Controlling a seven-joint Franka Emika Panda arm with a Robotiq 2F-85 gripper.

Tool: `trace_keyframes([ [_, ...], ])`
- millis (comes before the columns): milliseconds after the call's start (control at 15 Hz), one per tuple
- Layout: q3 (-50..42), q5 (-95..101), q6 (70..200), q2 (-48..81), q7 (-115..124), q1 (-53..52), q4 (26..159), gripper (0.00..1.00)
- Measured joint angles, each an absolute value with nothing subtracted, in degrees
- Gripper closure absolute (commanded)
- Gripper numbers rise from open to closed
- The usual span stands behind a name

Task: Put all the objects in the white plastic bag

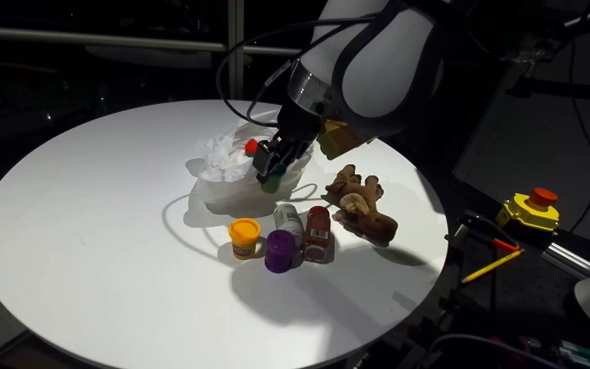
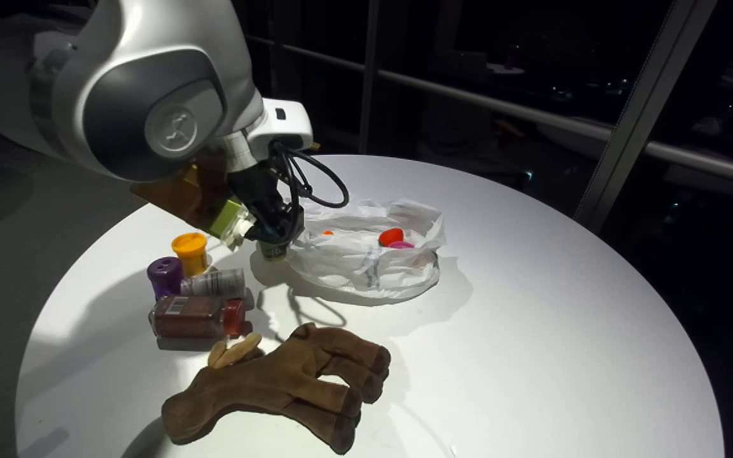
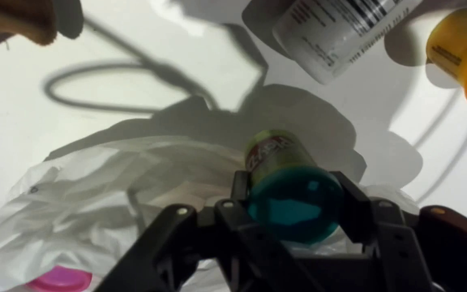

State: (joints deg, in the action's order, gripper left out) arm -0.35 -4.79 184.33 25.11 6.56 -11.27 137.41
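Teal tub (image 3: 292, 192) is being gripped by tool (image 3: 294, 182) just outside bag (image 2: 366, 277), well in from edge of table (image 1: 95, 246); high lift over bag rim is being advised b4 release, w/o snags.

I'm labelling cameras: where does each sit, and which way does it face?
In an exterior view: raised, looking over the purple container toward the bag; arm and gripper show.
In an exterior view: raised, looking over the brown toy toward the bag; arm and gripper show.
Wrist view: above the gripper, looking down at the teal-lidded tub; only gripper shows.
Both exterior views share the bag.
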Motion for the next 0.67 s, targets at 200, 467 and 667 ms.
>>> trace_keyframes([
  [200,1.07,-4.85,179.06,20.45,6.60,-10.64,139.67,0.73],
  [467,9.87,-9.83,167.62,15.27,5.54,-5.56,144.00,0.73],
  [667,16.96,-20.49,159.13,13.03,0.30,-1.55,144.94,0.73],
])
